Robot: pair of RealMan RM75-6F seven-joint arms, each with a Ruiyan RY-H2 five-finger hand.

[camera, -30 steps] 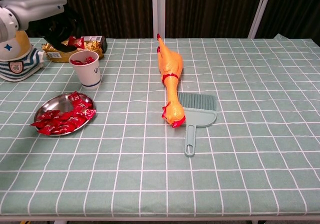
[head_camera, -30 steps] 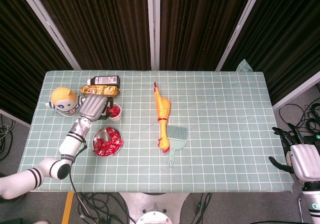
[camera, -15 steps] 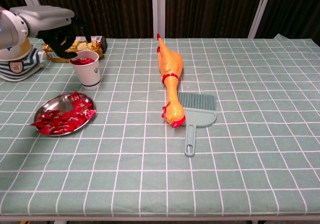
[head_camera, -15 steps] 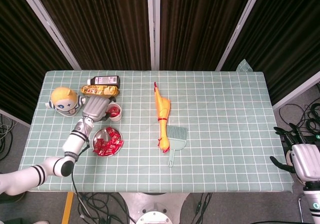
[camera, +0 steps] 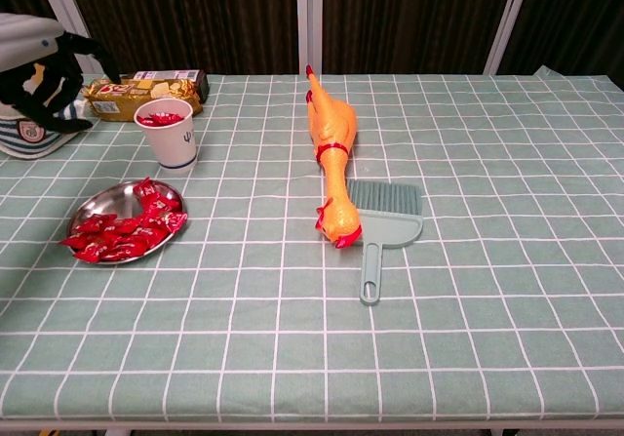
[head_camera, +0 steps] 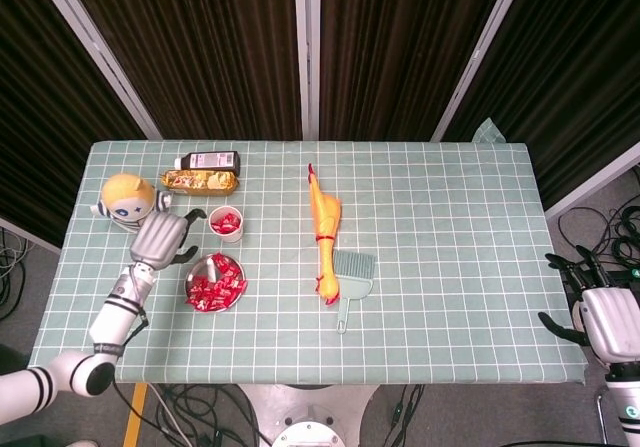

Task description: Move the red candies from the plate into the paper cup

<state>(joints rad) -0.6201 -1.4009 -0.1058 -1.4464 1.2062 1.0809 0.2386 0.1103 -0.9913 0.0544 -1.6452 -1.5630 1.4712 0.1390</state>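
Observation:
A round metal plate [head_camera: 201, 267] [camera: 102, 205] at the table's left holds several red candies [head_camera: 214, 285] [camera: 122, 231]. Just behind it stands the white paper cup [head_camera: 227, 224] [camera: 168, 136] with red candies inside. My left hand [head_camera: 160, 236] [camera: 41, 65] hovers left of the cup and plate, fingers spread and empty. Beyond the table's right edge, my right hand [head_camera: 598, 319] is held level with fingers apart and holds nothing; the chest view does not show it.
A yellow rubber chicken [head_camera: 324, 229] [camera: 331, 150] and a teal dustpan brush [head_camera: 349, 275] [camera: 381, 221] lie mid-table. At the back left are a doll [head_camera: 127, 200], a snack packet [head_camera: 201, 179] [camera: 136, 92] and a dark bottle [head_camera: 208, 159].
My left hand held a red candy over the cup, let it fall in, then drew back left and towards the front, away from the cup. The right hand stayed put.

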